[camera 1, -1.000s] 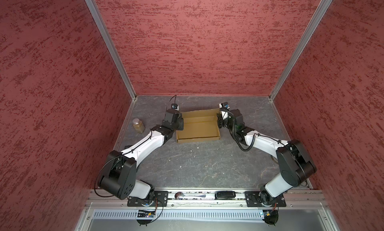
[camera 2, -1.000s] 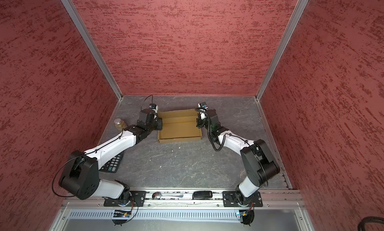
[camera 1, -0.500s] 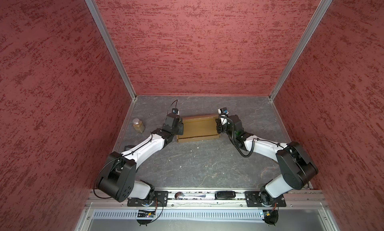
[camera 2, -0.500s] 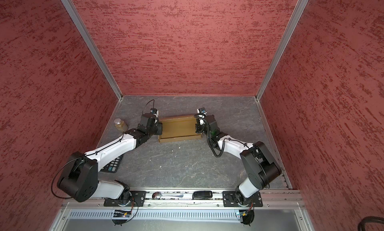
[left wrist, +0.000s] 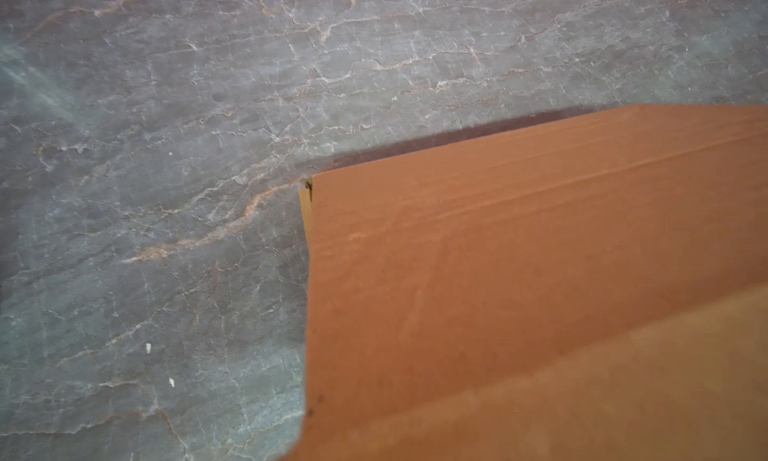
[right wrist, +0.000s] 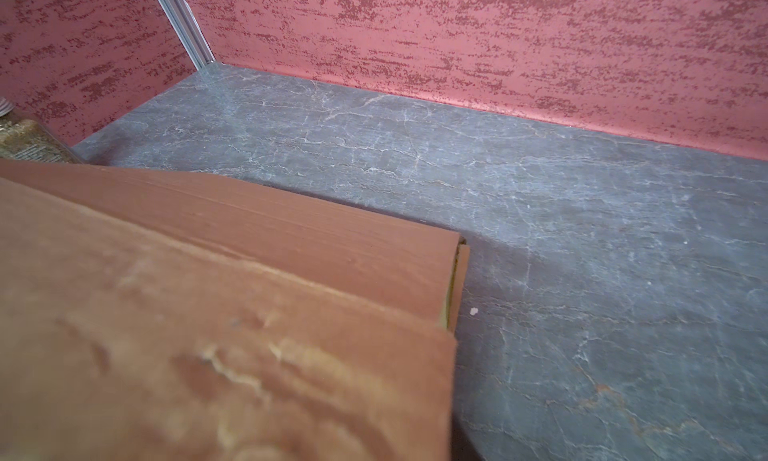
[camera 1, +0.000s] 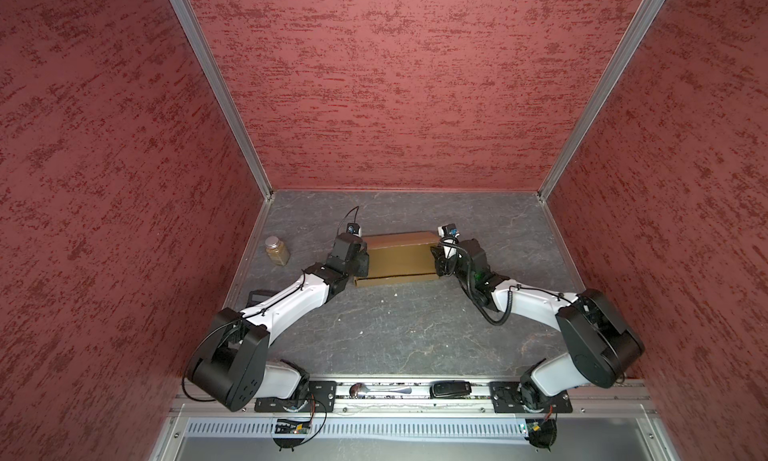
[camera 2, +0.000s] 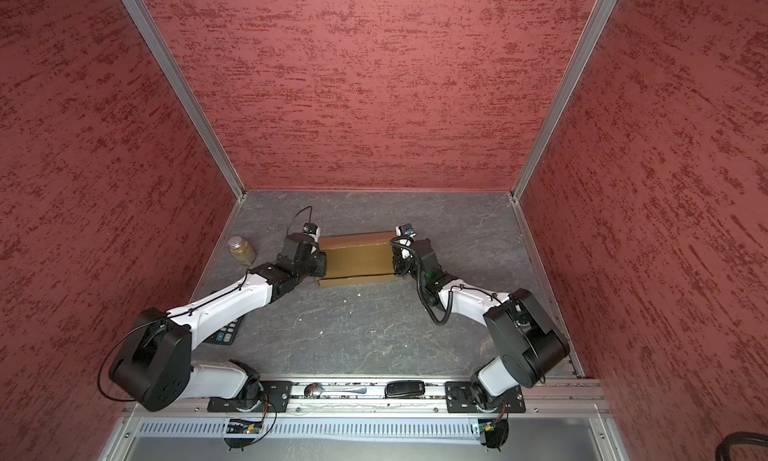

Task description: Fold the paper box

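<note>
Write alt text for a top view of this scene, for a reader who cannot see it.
A tan paper box, its lid folded over, lies on a grey marbled table, with the left gripper at one short end and the right gripper at the other. A small jar of brown contents stands apart to its left, near the red side wall.

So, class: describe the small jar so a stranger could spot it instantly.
Start at the grey table inside the red walls. Near its left edge in both top views stands the jar: upright, silver-lidded, brown-filled, unlike the low tan paper box.
</note>
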`<action>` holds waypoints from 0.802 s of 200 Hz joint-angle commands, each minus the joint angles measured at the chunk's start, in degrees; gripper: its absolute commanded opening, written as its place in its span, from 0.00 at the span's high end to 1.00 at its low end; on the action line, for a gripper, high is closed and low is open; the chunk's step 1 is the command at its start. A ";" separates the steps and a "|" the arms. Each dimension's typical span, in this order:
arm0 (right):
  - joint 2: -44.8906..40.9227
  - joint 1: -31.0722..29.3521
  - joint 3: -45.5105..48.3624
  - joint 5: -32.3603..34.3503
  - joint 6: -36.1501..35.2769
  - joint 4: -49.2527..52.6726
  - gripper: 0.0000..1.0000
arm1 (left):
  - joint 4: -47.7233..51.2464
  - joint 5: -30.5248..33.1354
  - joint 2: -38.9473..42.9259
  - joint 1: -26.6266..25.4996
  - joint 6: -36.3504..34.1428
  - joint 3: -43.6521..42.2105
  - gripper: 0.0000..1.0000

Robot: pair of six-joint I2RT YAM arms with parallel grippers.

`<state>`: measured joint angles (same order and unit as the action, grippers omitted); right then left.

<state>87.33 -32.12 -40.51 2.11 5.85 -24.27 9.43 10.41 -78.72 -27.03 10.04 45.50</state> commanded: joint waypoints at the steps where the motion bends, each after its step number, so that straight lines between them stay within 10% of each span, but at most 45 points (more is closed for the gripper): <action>1: -1.30 -1.02 0.38 -1.85 0.75 -3.18 0.73 | -0.19 -1.63 1.27 -1.03 0.15 -1.06 0.82; 160: -2.02 -1.04 2.64 -1.58 2.04 -5.02 0.60 | 0.33 1.01 2.88 -1.42 0.60 -3.93 0.60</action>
<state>87.20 -32.60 -38.44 1.41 6.92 -27.44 9.87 11.00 -75.64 -28.03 10.68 42.09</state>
